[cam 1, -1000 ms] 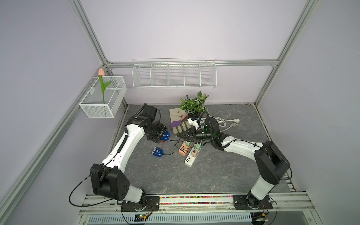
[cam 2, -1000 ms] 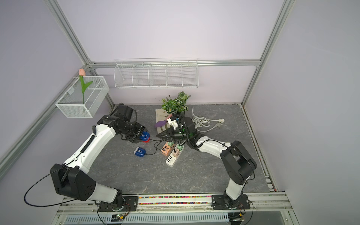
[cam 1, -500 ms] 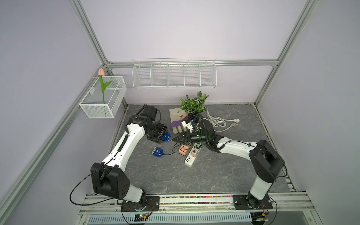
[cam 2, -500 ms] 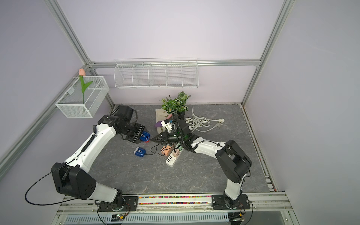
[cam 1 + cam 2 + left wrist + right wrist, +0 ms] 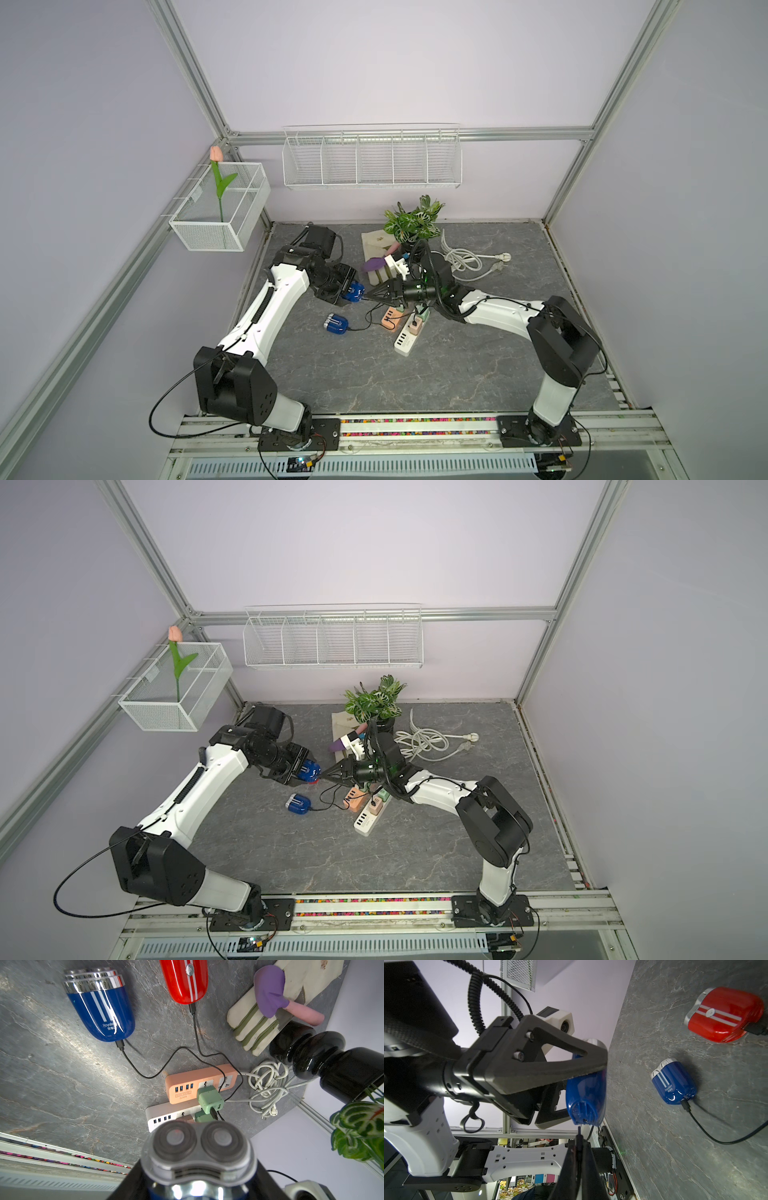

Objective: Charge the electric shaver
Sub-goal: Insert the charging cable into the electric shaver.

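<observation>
Gloss on the blue shaver (image 5: 584, 1093) tells us it is likely light, rigid and slippery, so we trust the left gripper (image 5: 353, 291) squeezing its broad flanks, aloft over the bench's (image 5: 457, 374) left half, while the right gripper (image 5: 367, 296), pressed together, pinches the cable plug (image 5: 579, 1133) right at its base port.

The white-and-black left arm (image 5: 274, 309) rises from its base at the front edge of the grey stone-patterned table (image 5: 374, 382), elbow bent. Its black left gripper (image 5: 350, 291) points mostly down above the table's middle, jaws part-spread and clamped on the sides of a glossy blue electric shaver (image 5: 584, 1093). The white-and-black right arm (image 5: 498, 311) stretches low from the same edge, and its black right gripper (image 5: 371, 296), level and facing the left one, is pinched tight on a thin black charging plug (image 5: 579, 1133) whose tip is just at the shaver's base.
</observation>
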Available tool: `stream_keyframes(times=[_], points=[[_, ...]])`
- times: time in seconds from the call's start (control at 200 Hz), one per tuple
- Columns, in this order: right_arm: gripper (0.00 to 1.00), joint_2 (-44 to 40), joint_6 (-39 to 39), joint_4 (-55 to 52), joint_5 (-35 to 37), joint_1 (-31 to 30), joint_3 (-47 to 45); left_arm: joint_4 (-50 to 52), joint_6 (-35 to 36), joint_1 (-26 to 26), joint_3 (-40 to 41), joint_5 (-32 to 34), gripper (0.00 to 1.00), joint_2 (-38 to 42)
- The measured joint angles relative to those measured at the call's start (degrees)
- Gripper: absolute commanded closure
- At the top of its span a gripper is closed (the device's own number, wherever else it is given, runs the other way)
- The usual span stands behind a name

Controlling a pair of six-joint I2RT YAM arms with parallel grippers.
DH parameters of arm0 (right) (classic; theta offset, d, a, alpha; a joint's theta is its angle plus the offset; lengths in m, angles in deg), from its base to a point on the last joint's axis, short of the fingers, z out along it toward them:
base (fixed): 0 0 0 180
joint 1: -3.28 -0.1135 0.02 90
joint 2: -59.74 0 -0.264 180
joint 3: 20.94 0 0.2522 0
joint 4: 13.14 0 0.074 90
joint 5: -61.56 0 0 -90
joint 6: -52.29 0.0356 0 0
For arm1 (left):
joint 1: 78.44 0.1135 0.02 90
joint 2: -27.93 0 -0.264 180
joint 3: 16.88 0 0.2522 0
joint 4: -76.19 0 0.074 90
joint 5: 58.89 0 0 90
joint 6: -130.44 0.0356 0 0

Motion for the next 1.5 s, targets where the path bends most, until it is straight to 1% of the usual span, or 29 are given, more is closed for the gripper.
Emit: stream_keyframes(times=[0.54,1.015,1.5], points=[[0.93,1.0,-2.5,-3.4,1.3,0.1,2.1,-0.7,-1.6,0.0,0.8,-0.2,1.0,0.0],[0.93,0.9,-7.8,-5.8,2.9,-0.1,2.7,-4.1,-12.8,-0.4,4.6,0.3,1.0,2.5],[0.93,0.9,-12.0,-10.7,4.5,-0.7,4.9,-5.1,-16.5,-0.4,5.4,0.4,1.0,2.6]])
